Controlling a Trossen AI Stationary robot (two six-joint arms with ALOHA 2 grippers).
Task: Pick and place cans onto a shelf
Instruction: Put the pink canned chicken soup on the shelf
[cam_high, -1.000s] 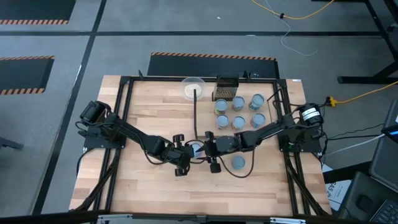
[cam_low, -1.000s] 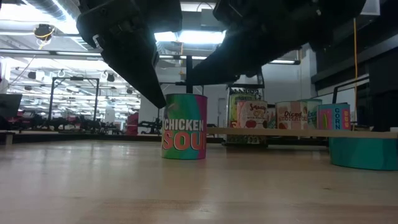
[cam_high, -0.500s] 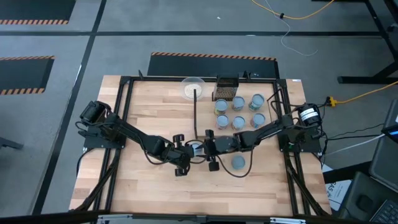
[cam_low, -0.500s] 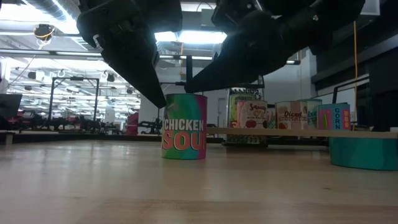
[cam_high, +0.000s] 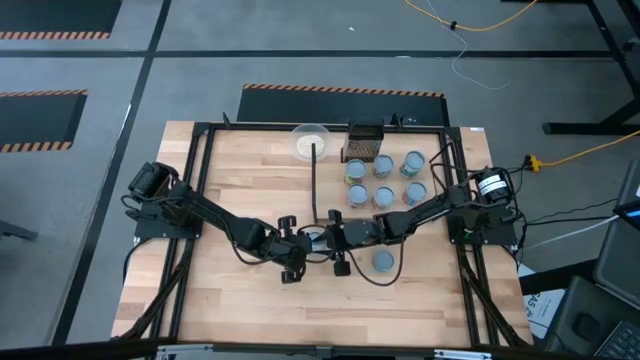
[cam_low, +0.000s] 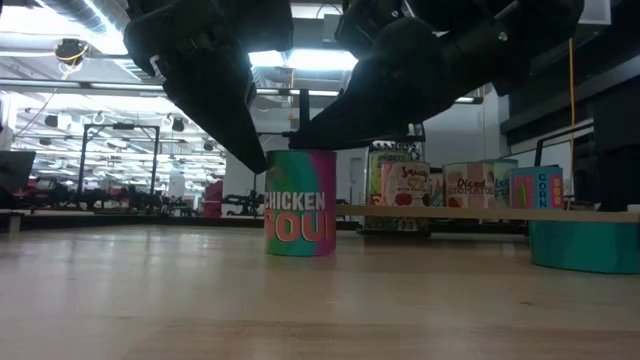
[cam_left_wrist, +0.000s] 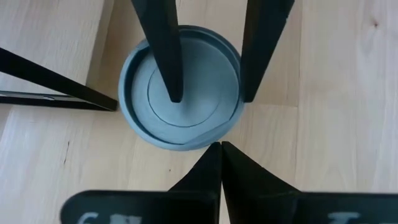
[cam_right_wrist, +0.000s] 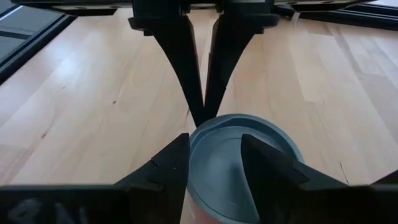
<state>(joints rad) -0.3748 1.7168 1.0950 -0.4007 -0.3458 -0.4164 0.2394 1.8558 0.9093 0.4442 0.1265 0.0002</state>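
Note:
A can (cam_low: 300, 203) with a "CHICKEN SOUP" label stands upright on the table at mid-table (cam_high: 317, 237). Both grippers meet over it. My left gripper (cam_left_wrist: 219, 147) is shut, its tips at the can's rim on the table's left side. My right gripper (cam_right_wrist: 214, 158) comes from the table's right and is open. One of its fingers (cam_left_wrist: 169, 62) hangs over the can's round top (cam_left_wrist: 186, 112); the other (cam_left_wrist: 258, 56) stands beside the can's wall. In the low view these fingers sit just above the top. Several more cans (cam_high: 384, 178) stand on the shelf (cam_high: 333, 190). My left gripper's shut fingertips (cam_low: 256, 163) lie against the upper edge of the can's rim (cam_left_wrist: 208, 140), on the side toward the table's left. They slant down at it from the left. The can stands upright with its base on the table.
One more can (cam_high: 383, 261) stands on the table near the right gripper's arm. A whitish bowl (cam_high: 310, 140) and a dark boxy grater (cam_high: 365, 140) are at the far edge. Bare tabletop lies toward the near edge (cam_high: 320, 310).
My right gripper has sunk a little toward the can's top, its fingers as far apart as before. My left gripper has kept still and shut.

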